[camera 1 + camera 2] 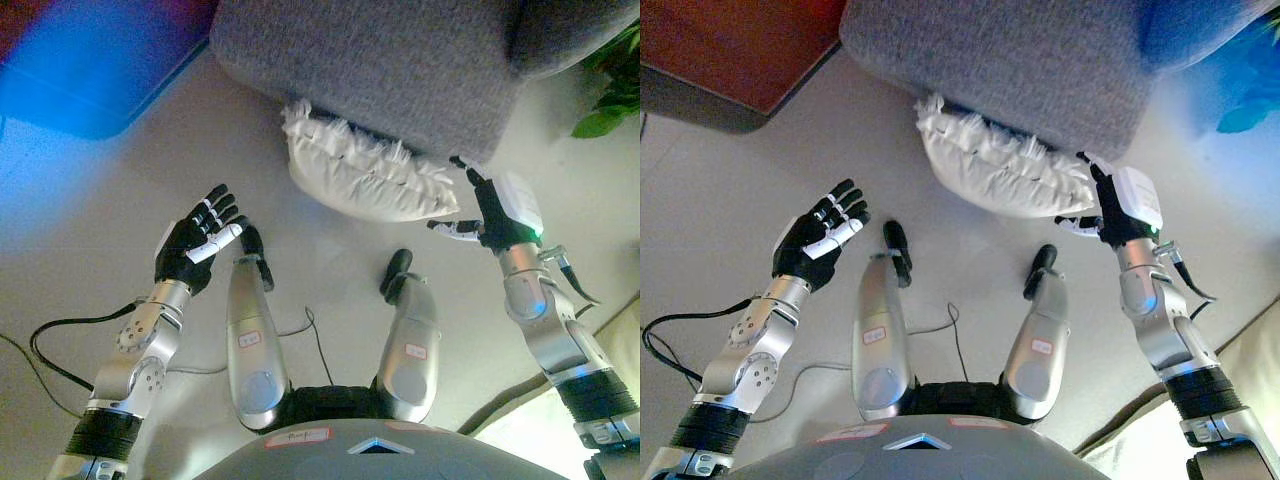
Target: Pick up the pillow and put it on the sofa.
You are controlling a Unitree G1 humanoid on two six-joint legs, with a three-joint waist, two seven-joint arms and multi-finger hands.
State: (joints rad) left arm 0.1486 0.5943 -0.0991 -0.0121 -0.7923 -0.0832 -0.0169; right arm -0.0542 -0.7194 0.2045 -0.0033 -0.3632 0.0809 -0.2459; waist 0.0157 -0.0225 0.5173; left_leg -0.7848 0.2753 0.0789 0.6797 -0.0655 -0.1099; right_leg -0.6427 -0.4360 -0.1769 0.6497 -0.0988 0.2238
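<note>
Since the pillow (365,180) lies on the floor, tucked against the sofa (400,60) base, we'd guess it's light & squashy w/ a fringed edge, so scoop both ends. Left hand (198,243) is well off the pillow, fingers spread; right hand (490,215) is just beside its end, fingers loosely spread, holding nothing.

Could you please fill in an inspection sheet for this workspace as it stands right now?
Surface: pale floor.
Job's things: white fringed pillow lies on the floor against the base of the grey sofa, not yet picked up.
Clutter: nothing seen.
Hands: left hand open, palm up, apart from the pillow; right hand open, fingers straight, at the pillow's right end.
Cables: nothing seen apart from the robot's own.
Surroundings: green plant at the right; reddish-brown furniture at the upper left.
</note>
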